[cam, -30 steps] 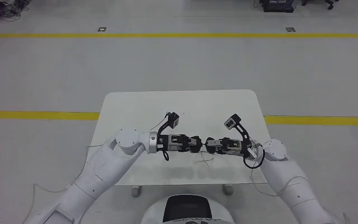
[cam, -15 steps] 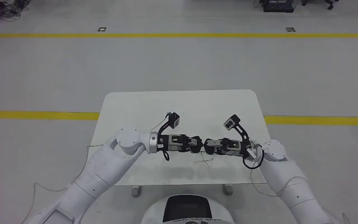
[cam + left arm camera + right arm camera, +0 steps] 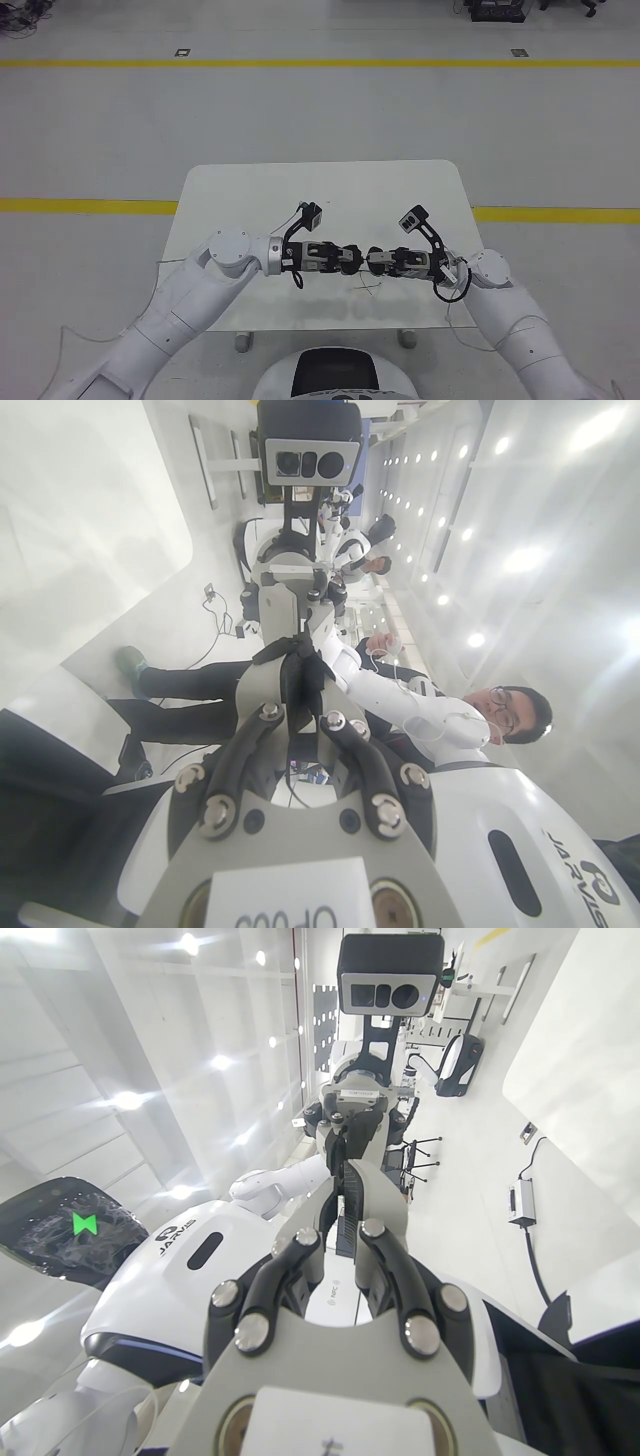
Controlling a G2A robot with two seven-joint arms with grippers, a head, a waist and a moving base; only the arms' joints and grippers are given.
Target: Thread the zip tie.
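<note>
Threading looks mid-step: left claw [image 3: 353, 258] and right claw [image 3: 379, 260] sit tip to tip in the air above the near-middle of the bench [image 3: 250, 190], w/ the zip tie [image 3: 351, 1200] bridging the small gap between them. Right claw is clenched on the ribbed black strap, seen edge-on between its tips in the right wrist view. Left claw is clenched on another black part of the tie, w/ a bunched dark bit just past its tips in the left wrist view, prob the head end, tho I can't tell for sure. A thin dark line hanging below the tips in the top view is prob the tie's loose length; can't tell if it touches the bench. Whether the tail sits in the slot is hidden by the claws. To do this well, IMO: line up the strap axis w/ the slot before any push, since a small angle err would make the tail skid off the head. Feed in short strokes, gripping near the tail tip so the free length is stiff & doesn't buckle. Ribbed face must meet the pawl side, else no lock. Hold the head end rigid, no wrist roll, and let one arm only do the advancing. Squeeze too hard and the strap bends; too soft and it slips.
</note>
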